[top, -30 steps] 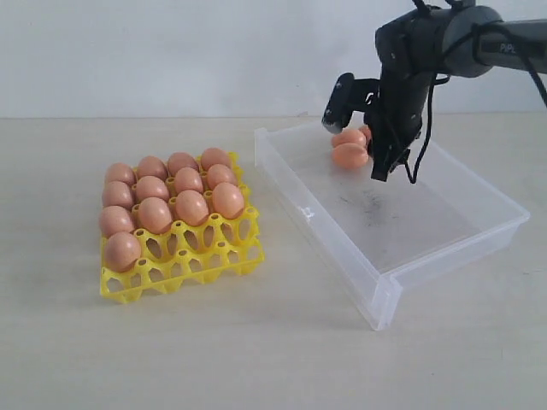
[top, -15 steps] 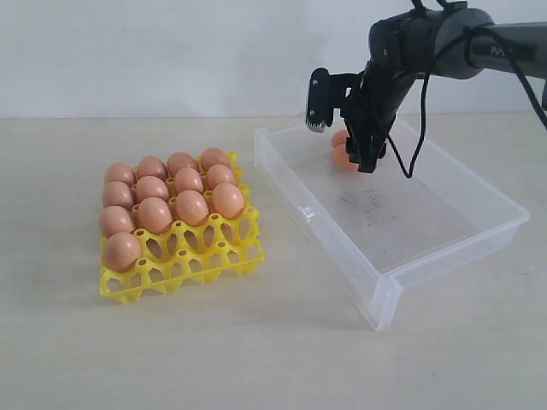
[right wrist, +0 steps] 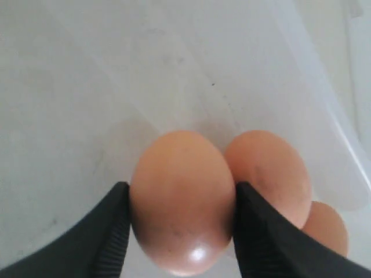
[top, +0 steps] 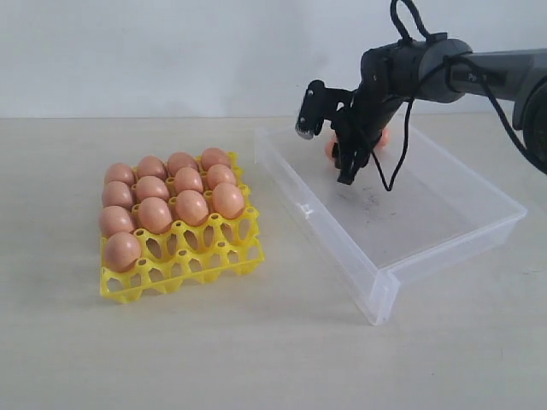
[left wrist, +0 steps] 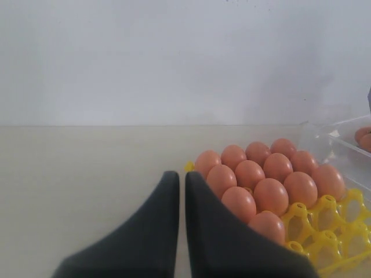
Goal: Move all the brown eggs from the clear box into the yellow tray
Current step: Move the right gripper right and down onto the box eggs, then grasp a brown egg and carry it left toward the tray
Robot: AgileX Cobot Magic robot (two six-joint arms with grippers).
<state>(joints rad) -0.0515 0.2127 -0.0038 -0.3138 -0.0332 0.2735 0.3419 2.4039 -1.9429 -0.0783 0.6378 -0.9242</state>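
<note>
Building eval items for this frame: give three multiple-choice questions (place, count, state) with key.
1. Exterior view: where in the clear box are the remaining brown eggs? A far end B near corner C middle
2. Eggs in the right wrist view? A one B three C five
3. Right pincer? A open, empty B closed on an egg C gripping the box wall
Key: A, they sit by the far wall; B, three show; B, fingers touch both sides of one egg.
</note>
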